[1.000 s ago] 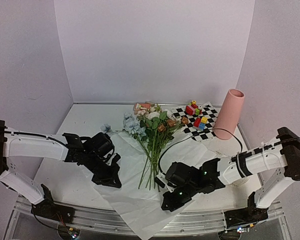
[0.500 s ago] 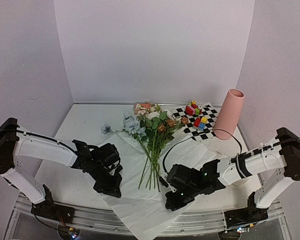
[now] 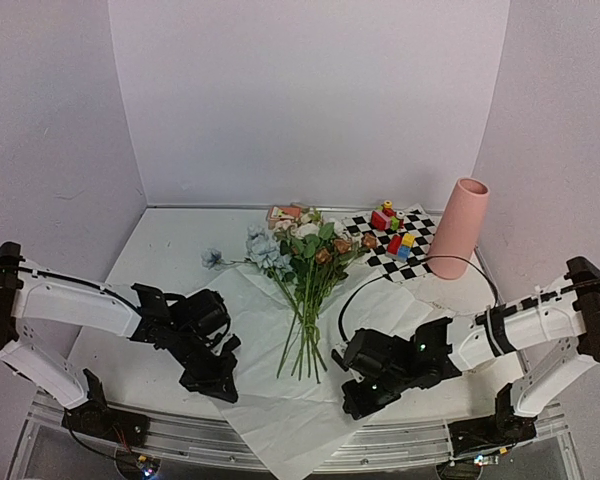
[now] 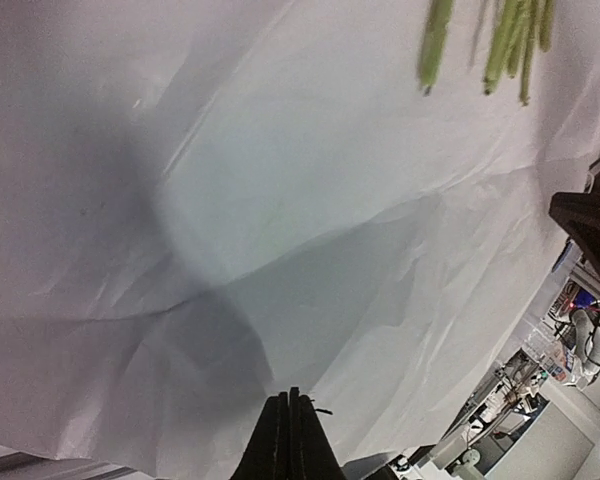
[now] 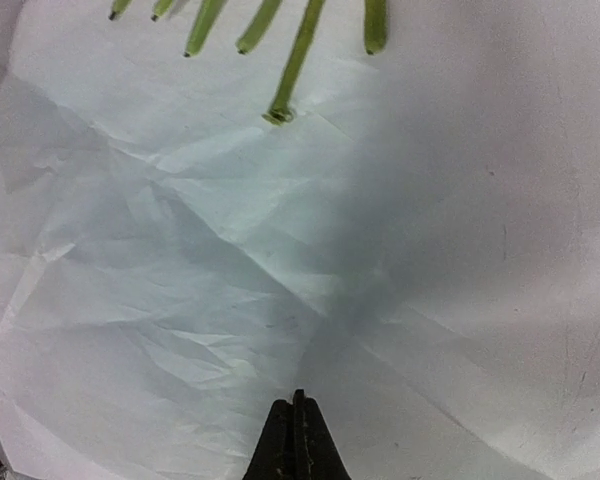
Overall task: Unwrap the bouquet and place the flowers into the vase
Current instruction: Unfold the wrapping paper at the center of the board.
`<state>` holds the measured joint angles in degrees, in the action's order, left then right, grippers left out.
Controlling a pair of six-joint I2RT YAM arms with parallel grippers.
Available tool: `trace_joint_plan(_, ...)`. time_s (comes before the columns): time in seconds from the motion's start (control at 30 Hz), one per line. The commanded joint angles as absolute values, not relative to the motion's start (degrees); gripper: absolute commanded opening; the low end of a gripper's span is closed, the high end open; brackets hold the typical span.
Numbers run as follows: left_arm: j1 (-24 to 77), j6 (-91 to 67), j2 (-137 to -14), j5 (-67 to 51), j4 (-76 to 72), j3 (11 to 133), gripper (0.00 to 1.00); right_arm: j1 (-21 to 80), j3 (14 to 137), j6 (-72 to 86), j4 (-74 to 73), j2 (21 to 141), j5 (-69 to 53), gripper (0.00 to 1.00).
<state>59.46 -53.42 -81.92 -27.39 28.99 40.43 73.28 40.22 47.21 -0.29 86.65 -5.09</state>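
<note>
The left end effector [image 3: 216, 386] and right end effector [image 3: 357, 404] sit pinched shut, empty, over the creased white paper sheet [image 3: 270, 420]. Pale roses on green stems [image 3: 310, 258] lie between them; tall pink cylinder vase [image 3: 458, 228] far right. I'd open wide, gather stems low.

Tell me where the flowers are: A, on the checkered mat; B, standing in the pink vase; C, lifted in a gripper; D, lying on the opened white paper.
D: the flowers lie with their stems on the spread white paper, and the vase stands apart with no stems in its mouth.
</note>
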Motion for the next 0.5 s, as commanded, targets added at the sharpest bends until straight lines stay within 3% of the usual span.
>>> trace_joint_plan(0.0,59.59,-54.26,-81.57,-29.34,28.92,38.18,0.02,73.32,38.65,47.9,-3.87,87.53,-4.33,0.0)
trace_joint_plan(0.23,59.59,-53.93,-83.24,-28.19,28.92,38.46,0.01,73.3,39.07,48.42,-4.03,90.53,-5.11,0.0)
trace_joint_plan(0.47,59.59,-52.97,-83.34,-25.64,32.25,44.51,0.02,73.3,41.84,47.65,-7.04,83.17,-0.13,0.0)
